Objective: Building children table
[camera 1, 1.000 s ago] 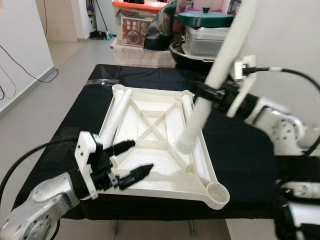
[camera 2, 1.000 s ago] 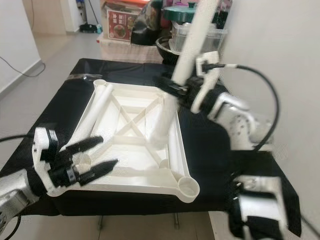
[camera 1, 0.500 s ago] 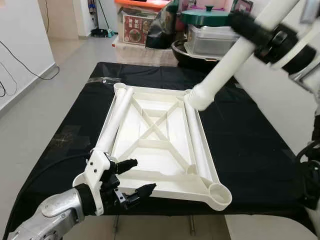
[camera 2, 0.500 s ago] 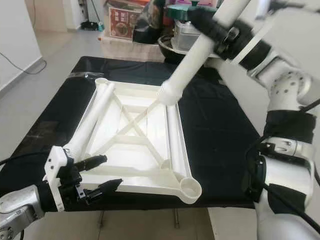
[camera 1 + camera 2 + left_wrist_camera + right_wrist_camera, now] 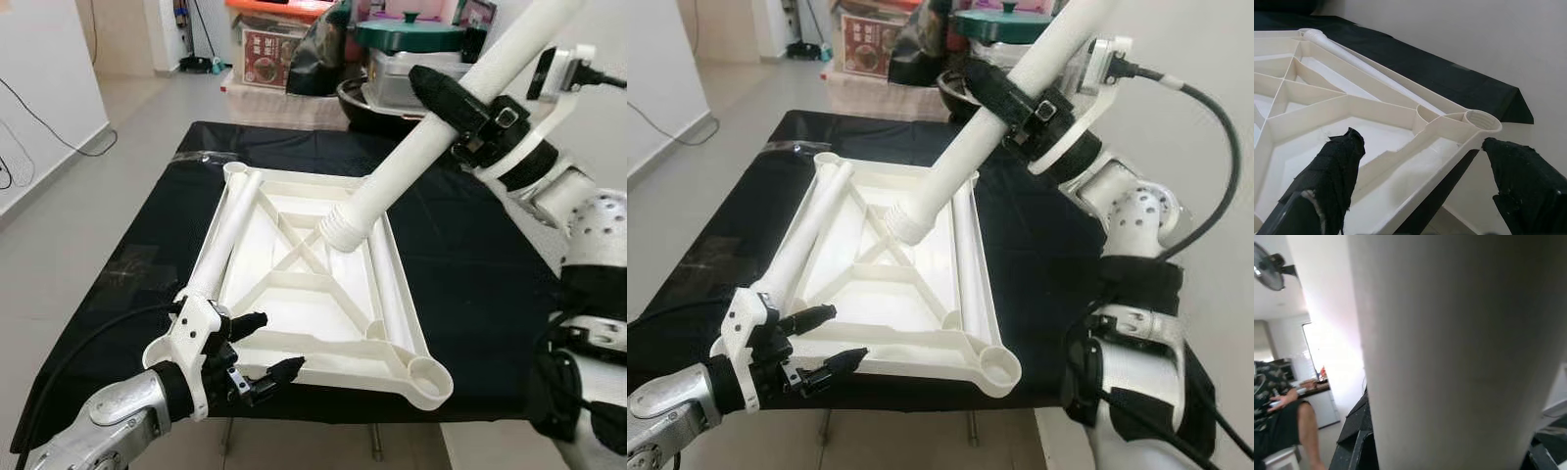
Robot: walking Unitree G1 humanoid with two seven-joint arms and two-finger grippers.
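On the black-draped table (image 5: 470, 284) the upturned white tabletop (image 5: 313, 294) lies flat, and the right gripper (image 5: 470, 113), raised and clamped round a slanting table leg (image 5: 411, 166), should square its threaded end to a corner socket (image 5: 428, 372), while the left gripper (image 5: 263, 348) hovers spread-fingered at the tabletop's near edge.

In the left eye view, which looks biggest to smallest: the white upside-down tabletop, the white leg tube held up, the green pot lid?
1. White upside-down tabletop.
2. White leg tube, held in the right gripper, nearer the camera.
3. Green pot lid, farther away.
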